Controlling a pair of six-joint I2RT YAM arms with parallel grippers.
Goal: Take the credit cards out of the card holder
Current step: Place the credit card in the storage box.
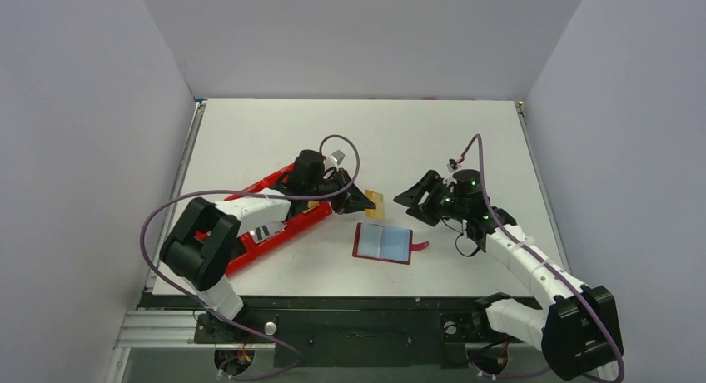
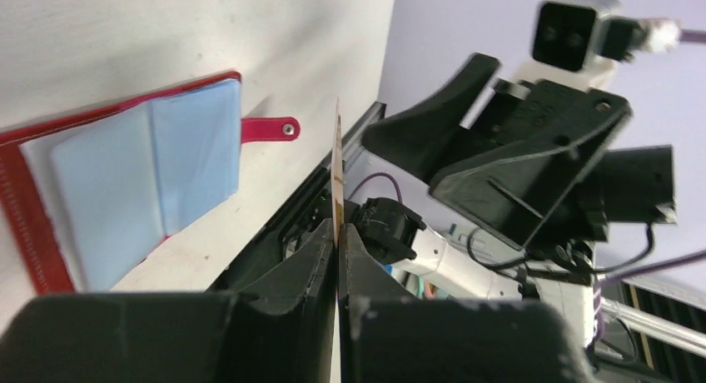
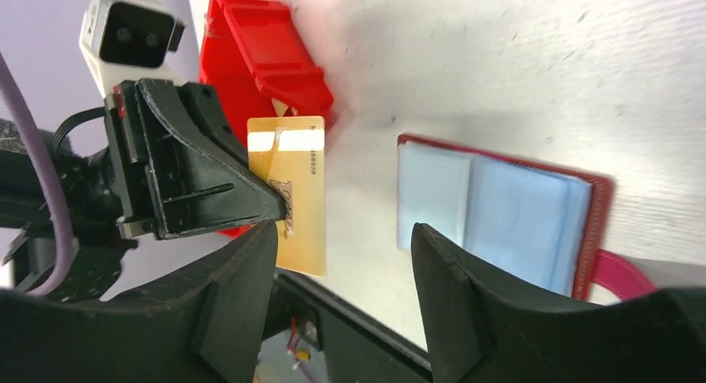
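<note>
From above, the left gripper (image 1: 360, 201) is pinching a tan-gold credit card (image 1: 376, 203) beside the red tray (image 1: 275, 225), and the card holder (image 1: 383, 243) is lying open on the desk (image 1: 416, 133) nearby. The left wrist view is showing the jaws clamping the card edge-on. The right wrist view is showing the right gripper (image 3: 341, 231) standing open and empty.

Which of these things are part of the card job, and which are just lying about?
Part of the job:
- gold credit card, pinched in the left gripper
- card holder, lying open on the table
- right gripper, open
- red tray, for the cards taken out

Just lying about:
- purple cables
</note>
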